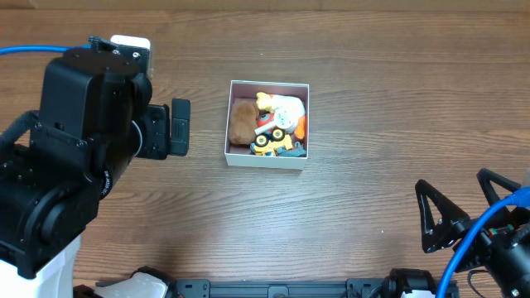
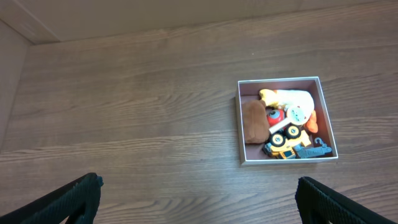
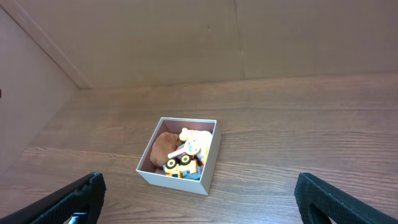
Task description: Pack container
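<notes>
The container (image 1: pixel 266 159) is a square white-walled box in the middle of the wooden table. It holds a brown plush toy (image 1: pixel 242 121), a white and yellow plush (image 1: pixel 284 108), a yellow toy truck (image 1: pixel 270 142) and other small toys. It also shows in the left wrist view (image 2: pixel 289 160) and the right wrist view (image 3: pixel 177 181). My left gripper (image 2: pixel 199 202) is open and empty, held above the table left of the box. My right gripper (image 3: pixel 199 199) is open and empty, at the table's front right, away from the box.
The left arm's black body (image 1: pixel 74 157) fills the left of the overhead view. The right arm (image 1: pixel 489 228) with a blue cable sits at the bottom right. A light wall panel (image 3: pixel 186 37) stands behind the table.
</notes>
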`<action>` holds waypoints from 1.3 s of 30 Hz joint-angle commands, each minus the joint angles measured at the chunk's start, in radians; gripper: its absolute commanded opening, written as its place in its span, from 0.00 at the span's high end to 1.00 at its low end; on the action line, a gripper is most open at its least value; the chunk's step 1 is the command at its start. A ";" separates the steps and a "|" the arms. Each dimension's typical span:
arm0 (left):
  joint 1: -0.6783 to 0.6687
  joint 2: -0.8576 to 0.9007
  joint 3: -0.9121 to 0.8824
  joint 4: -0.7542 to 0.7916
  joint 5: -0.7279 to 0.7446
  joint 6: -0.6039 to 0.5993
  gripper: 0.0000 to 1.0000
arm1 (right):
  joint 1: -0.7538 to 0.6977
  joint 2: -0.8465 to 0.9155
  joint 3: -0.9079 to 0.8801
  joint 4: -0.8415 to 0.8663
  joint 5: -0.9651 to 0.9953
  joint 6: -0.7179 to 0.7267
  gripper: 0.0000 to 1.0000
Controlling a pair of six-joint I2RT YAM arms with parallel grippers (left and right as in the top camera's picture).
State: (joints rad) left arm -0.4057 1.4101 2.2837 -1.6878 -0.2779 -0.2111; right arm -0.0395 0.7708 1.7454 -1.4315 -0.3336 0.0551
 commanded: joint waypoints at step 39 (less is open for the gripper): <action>0.002 -0.003 -0.005 -0.001 -0.017 -0.021 0.00 | -0.048 -0.768 -1.538 0.850 0.187 -0.033 0.00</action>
State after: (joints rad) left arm -0.4057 1.4101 2.2818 -1.6878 -0.2813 -0.2111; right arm -0.0845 0.0162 0.2340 -0.6147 -0.1520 0.0231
